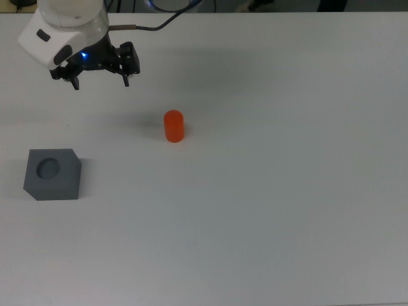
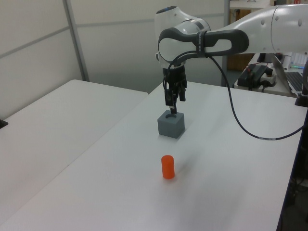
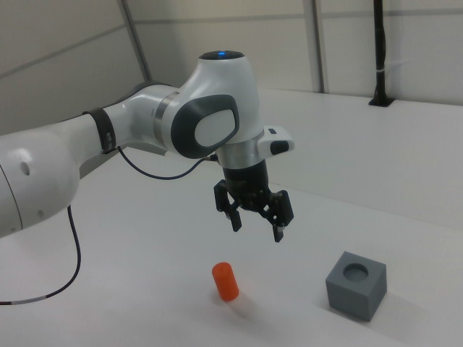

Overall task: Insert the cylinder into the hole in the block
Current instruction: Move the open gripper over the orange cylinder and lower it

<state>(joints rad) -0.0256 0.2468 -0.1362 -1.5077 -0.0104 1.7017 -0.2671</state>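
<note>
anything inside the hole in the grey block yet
No. The block's hole shows only its dark, shallow inside in the top view and right view. The cylinder stands apart on the table; the hole's full depth is hidden.

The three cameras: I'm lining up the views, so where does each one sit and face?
Top view: overhead, looking down on table; gripper at upper left.
Left view: raised, looking along table past cylinder to block; forearm shows.
Right view: raised, opposite side; arm from left, gripper open.
All share cylinder, block, gripper.
</note>
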